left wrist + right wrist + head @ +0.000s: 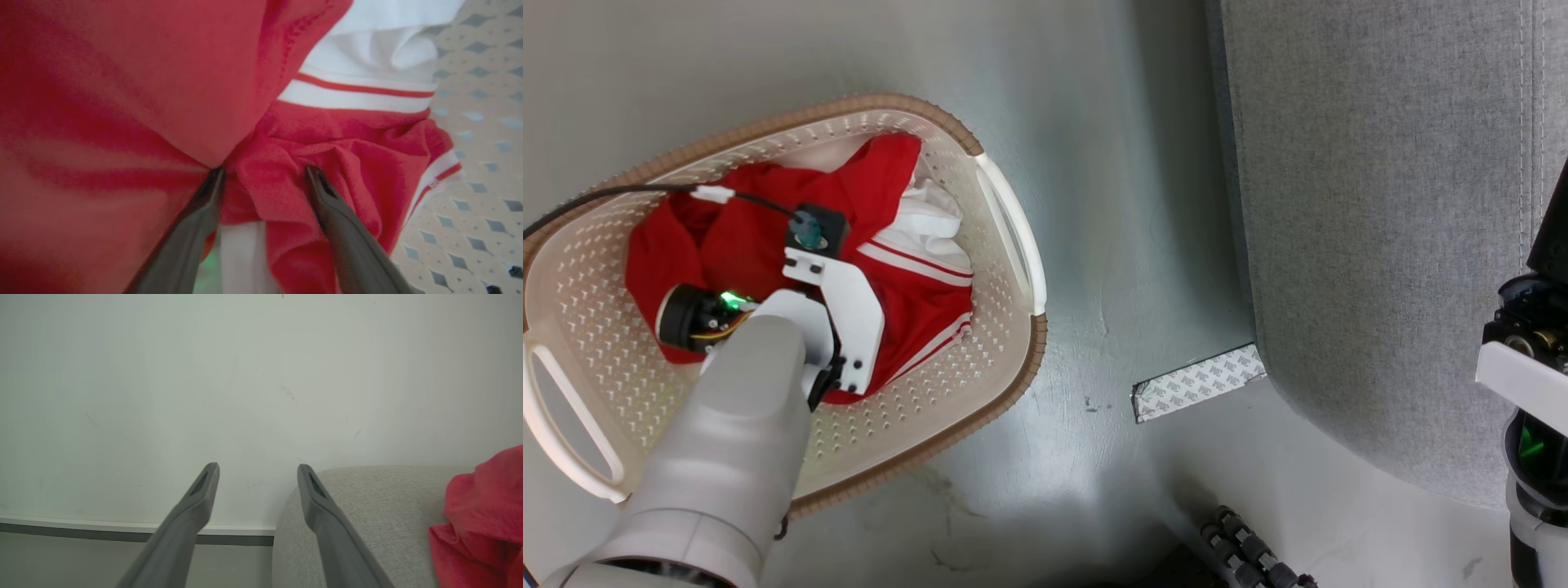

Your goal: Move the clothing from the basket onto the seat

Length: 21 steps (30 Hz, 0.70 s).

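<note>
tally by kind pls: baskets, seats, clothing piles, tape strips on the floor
Basket: 1
Seat: 1
Clothing piles: 2 (basket pile, seat pile)
Tape strip: 1
Total: 5

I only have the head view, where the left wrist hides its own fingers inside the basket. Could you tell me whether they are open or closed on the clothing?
Observer: In the left wrist view the left gripper is open, its jaws spread and pressed into the red clothing, with a fold bunched between them.
Operator: Thank you. And how does the right gripper stand?
Observer: The right gripper is open with nothing between its jaws, by the rounded edge of the seat.
Operator: Is anything lying on that seat?
Observer: Yes, a red garment rests on it at the right edge of the right wrist view.
</note>
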Tool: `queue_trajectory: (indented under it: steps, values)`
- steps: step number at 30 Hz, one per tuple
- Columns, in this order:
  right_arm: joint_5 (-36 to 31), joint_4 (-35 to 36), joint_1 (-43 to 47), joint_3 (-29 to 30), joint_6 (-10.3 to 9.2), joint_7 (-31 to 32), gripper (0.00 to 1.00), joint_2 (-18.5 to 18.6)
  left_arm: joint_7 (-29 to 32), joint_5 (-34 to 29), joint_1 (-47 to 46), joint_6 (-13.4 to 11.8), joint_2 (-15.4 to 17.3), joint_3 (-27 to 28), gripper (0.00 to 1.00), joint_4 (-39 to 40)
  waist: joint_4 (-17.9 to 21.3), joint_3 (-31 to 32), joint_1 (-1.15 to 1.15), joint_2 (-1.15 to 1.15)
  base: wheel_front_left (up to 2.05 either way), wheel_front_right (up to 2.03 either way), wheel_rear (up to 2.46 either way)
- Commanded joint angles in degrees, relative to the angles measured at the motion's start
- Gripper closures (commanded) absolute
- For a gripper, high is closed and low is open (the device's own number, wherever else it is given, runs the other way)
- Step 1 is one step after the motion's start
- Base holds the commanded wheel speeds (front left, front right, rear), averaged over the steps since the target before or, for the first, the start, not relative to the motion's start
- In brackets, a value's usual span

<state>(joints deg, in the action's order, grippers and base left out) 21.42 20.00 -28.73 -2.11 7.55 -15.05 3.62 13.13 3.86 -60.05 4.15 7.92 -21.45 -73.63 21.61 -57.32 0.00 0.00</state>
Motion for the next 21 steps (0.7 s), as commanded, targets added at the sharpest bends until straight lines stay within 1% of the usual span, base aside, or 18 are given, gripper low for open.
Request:
queue_trajectory:
  steps: [1,3,6,7,8,10,18,21]
  values:
    - [0.0,0.2,0.7,0.2,-0.13,-0.2,0.0,-0.2,2.1,-0.6,1.1,0.0,0.8,-0.5,0.0,-0.4,0.0,0.0,0.0,0.0,0.0,0.0,0.0]
    - [-0.2,0.2,0.8,0.2,-0.13,-0.2,0.0,-0.3,4.7,-0.1,1.5,0.3,0.8,-0.5,0.0,-0.4,-0.1,-0.1,0.0,0.0,0.0,0.0,0.0]
    - [-0.5,0.0,0.8,0.3,-0.13,-0.2,0.0,-0.3,6.8,0.2,1.4,0.8,1.0,-1.0,0.01,-0.5,-0.2,-0.2,0.0,0.0,0.0,0.0,0.0]
    - [-0.7,-0.1,0.7,0.2,-0.13,-0.2,0.0,-0.4,7.6,0.3,1.4,1.0,1.0,-1.2,0.62,-0.5,-0.3,-0.3,0.0,0.0,0.0,0.0,0.0]
    - [-0.8,-0.2,0.5,0.0,-0.13,-0.2,0.0,-0.4,7.9,0.4,1.2,1.4,1.0,-1.4,1.0,-0.5,-0.3,-0.3,0.0,0.0,0.0,0.0,0.0]
    - [-0.9,-0.3,0.3,-0.1,-0.13,-0.2,0.0,-0.4,7.7,0.6,1.0,1.6,1.1,-1.4,1.0,-0.5,-0.3,-0.3,0.0,0.0,0.0,0.0,0.0]
    - [0.1,-1.3,-2.1,-0.8,-0.13,-0.2,0.0,-0.6,1.8,2.5,-0.1,1.6,2.8,-0.6,1.0,-0.3,0.9,1.2,0.0,0.0,0.0,0.0,0.0]
    - [0.0,-2.5,-2.6,-0.8,-0.13,-0.2,0.0,-0.6,-2.3,3.4,1.2,1.8,1.7,-0.1,1.0,0.1,0.0,4.4,0.0,0.0,0.0,0.0,0.0]
